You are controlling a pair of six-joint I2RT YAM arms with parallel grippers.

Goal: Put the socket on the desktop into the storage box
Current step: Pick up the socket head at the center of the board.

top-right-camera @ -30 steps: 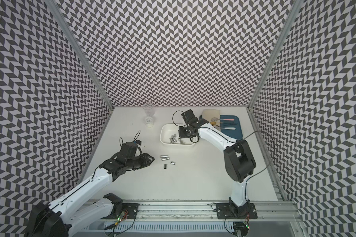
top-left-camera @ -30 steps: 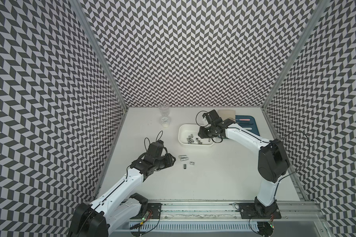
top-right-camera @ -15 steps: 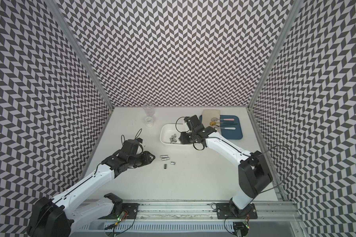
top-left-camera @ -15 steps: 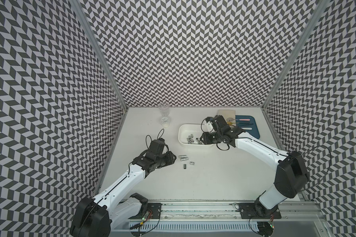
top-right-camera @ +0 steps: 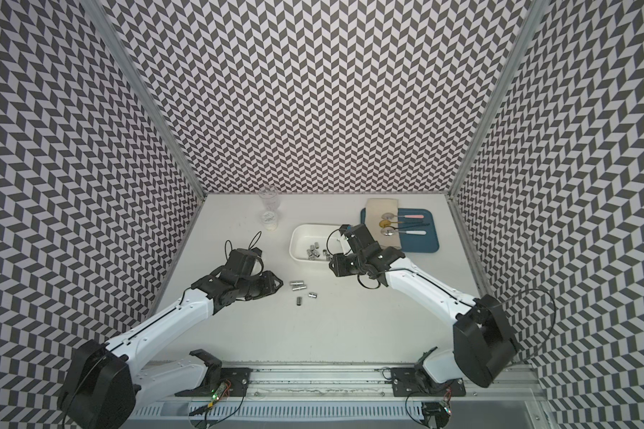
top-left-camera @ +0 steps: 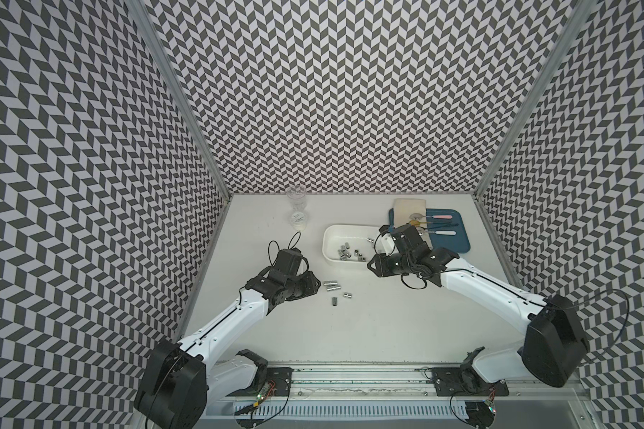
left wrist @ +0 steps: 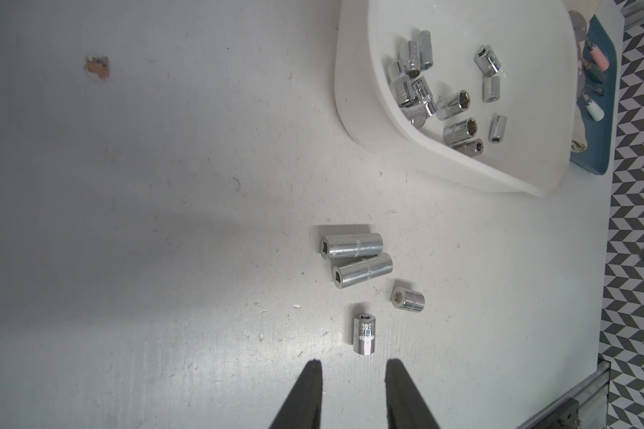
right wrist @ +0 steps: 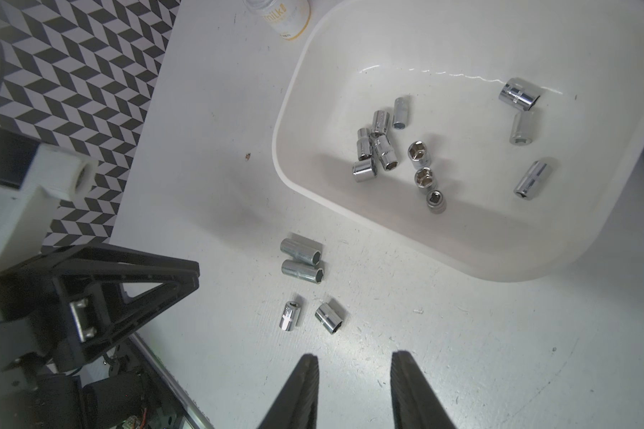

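Observation:
Two long sockets (top-left-camera: 331, 285) (left wrist: 352, 245) lie side by side on the white desktop, with two short sockets (top-left-camera: 347, 295) (left wrist: 364, 333) just in front of them. The white storage box (top-left-camera: 328, 243) (top-right-camera: 293, 243) (right wrist: 287, 122) behind them holds several more sockets. My left gripper (top-left-camera: 316, 285) (left wrist: 352, 366) hangs open and empty just left of the loose sockets, its tips near a short one. Just outside the box's near wall, toward its right end, my right gripper (top-left-camera: 370, 265) (right wrist: 354, 358) stands open and empty, facing the same sockets.
A clear glass cup (top-left-camera: 296, 197) and a small jar (top-left-camera: 299, 219) stand at the back left. A blue tray (top-left-camera: 458, 237) with cloth and spoons sits right of the box. My left gripper's black frame (right wrist: 127, 282) shows in the right wrist view.
The right arm has drawn back from over the box's right end to just outside its near wall. The left gripper has edged slightly toward the loose sockets.

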